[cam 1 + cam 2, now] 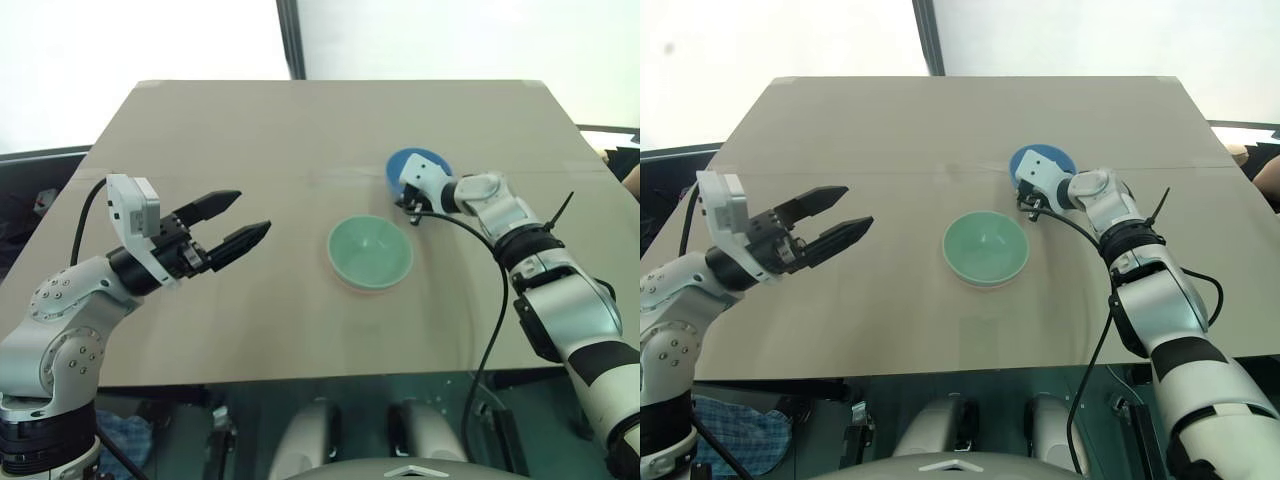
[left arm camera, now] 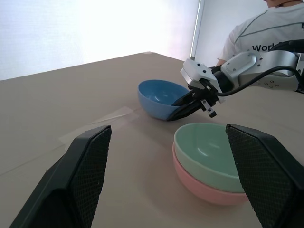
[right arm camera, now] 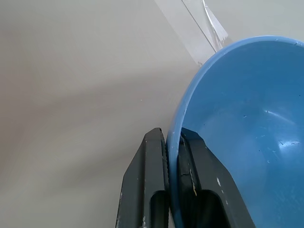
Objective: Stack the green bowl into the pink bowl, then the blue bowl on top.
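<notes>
step: blue bowl pickup, last part of the stack; green already sits inside pink
blue bowl (image 1: 412,164): upper right of centre in the head view, on the table (image 1: 250,130), tipped a bit toward the gripper, looks only partly resting
right gripper (image 3: 173,142): fingers pinched on the blue bowl's near rim, one finger outside the wall, one inside; grip looks thin, right at the lip
green bowl (image 1: 370,250): mid frame, nested in the pink bowl (image 2: 209,190); just a pink edge shows under it from above
left gripper (image 1: 235,222): left of frame, fingers spread wide, holding nothing, well apart from the bowls
how to do it well: lift straight up first so the bowl clears the table w/o dragging; keep the wrist steady, rim pinch can let the bowl swing or slip; carry it low over to the stack, centre it above green, level it, then lower and let go only once seated
risk: off-centre drop tilts it on green's rim or shoves the stack
person: torso at the far edge in left wrist view, not involved
</notes>
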Available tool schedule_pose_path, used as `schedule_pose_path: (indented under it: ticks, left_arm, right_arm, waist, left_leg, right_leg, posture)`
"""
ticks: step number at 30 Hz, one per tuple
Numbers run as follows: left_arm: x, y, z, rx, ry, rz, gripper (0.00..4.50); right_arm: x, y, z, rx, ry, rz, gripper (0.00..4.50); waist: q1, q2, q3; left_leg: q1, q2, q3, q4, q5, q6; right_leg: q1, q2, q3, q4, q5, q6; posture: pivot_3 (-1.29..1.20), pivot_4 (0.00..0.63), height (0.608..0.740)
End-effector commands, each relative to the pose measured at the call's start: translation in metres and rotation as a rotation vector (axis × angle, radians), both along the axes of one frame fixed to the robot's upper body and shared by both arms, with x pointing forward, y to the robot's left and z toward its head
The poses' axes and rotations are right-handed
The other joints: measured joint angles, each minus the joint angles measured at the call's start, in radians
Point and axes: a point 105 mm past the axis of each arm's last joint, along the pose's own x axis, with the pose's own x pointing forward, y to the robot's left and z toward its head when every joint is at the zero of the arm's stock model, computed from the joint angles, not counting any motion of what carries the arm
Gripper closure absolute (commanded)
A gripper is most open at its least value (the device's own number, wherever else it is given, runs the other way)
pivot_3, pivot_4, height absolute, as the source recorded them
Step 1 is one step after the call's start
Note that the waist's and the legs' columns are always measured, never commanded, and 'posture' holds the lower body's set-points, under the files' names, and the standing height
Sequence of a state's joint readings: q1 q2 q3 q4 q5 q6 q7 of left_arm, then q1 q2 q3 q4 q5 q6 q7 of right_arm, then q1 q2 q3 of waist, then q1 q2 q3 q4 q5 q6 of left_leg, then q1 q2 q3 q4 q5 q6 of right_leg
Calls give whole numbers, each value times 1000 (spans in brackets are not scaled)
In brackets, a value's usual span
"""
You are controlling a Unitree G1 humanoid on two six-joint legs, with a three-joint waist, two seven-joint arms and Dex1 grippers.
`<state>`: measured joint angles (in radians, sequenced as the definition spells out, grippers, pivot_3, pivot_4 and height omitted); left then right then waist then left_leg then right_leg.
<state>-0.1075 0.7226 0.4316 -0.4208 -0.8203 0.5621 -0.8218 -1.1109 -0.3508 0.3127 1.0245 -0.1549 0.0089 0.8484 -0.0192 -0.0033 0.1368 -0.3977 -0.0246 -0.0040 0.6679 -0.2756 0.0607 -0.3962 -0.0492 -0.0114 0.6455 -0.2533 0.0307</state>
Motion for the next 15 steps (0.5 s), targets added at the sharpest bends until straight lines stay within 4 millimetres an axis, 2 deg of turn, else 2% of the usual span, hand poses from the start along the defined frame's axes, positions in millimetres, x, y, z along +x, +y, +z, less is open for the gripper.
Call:
schedule_pose_path:
  ticks: [1,5,7,9,11,15]
  left_arm:
    - [-2,-1,13,-3,-52,-18,403]
    - [1,-1,13,-1,-54,-24,403]
    - [3,-1,12,7,-51,-30,403]
    - [4,-3,11,9,-48,-41,403]
    - [4,-5,11,9,-49,-61,403]
    - [8,-7,11,16,-49,-90,403]
  right_arm:
    - [-1,2,18,7,-75,52,4412]
    - [-6,0,38,-22,-168,111,4412]
    - [-17,4,63,-15,-221,181,4412]
    - [-36,11,85,10,-249,260,4412]
    - [-61,19,99,37,-245,354,4412]
    - [-117,37,103,67,-200,525,4412]
  waist:
    - [0,0,0]
    - [2,1,1]
    - [2,2,2]
    - [3,2,2]
    - [3,2,1]
    - [7,2,1]
  left_leg:
    - [0,0,0,0,0,0]
    - [0,0,0,0,0,0]
    - [0,0,0,0,0,0]
    - [-1,0,0,0,0,0]
    - [-1,0,0,-1,0,0]
    - [-1,1,-1,-2,0,0]
  right_leg:
    - [0,0,0,0,0,0]
    - [0,0,0,0,0,0]
    - [0,0,0,0,0,0]
    - [0,0,0,0,0,0]
    - [-1,0,0,-1,0,0]
    - [0,0,0,-2,0,0]
  posture:
    - [0,150,740]
    - [0,150,740]
    - [0,150,740]
    - [0,150,740]
    - [0,150,740]
    - [0,150,740]
